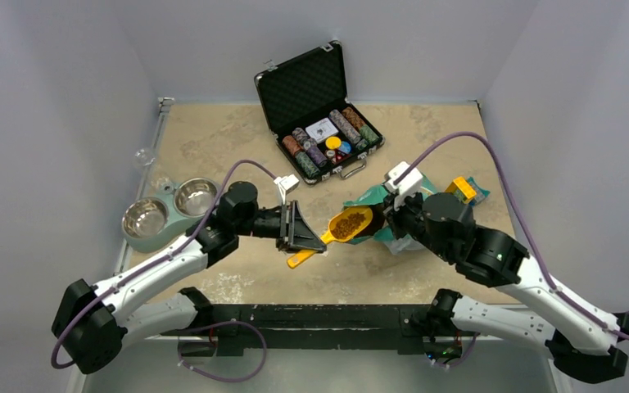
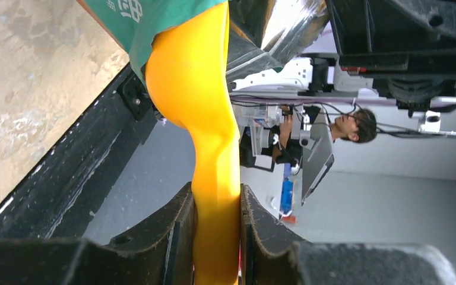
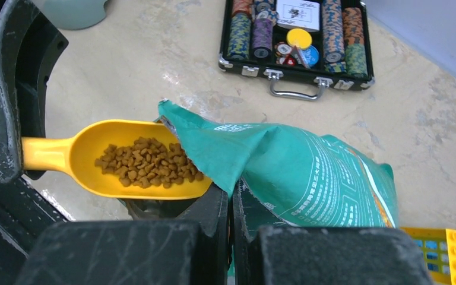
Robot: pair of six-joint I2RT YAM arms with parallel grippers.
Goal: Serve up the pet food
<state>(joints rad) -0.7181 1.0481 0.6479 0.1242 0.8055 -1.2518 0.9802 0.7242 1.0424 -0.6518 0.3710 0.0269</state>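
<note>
My left gripper (image 1: 315, 239) is shut on the handle of a yellow scoop (image 1: 350, 223); the left wrist view shows the handle (image 2: 217, 196) clamped between the two fingers. The scoop bowl (image 3: 136, 160) holds brown kibble (image 3: 148, 163) and sits at the mouth of the teal-green pouch (image 3: 297, 172), its tip just under the pouch's edge. My right gripper (image 3: 231, 205) is shut on the pouch's edge and holds it up. In the top view the pouch (image 1: 377, 201) lies under the right arm at centre right.
A mint-green stand with two steel bowls (image 1: 168, 209) sits at the left edge. An open black case of poker chips (image 1: 323, 135) stands at the back centre. A yellow toy block (image 1: 461, 188) lies to the right of the pouch, also in the right wrist view (image 3: 445, 255).
</note>
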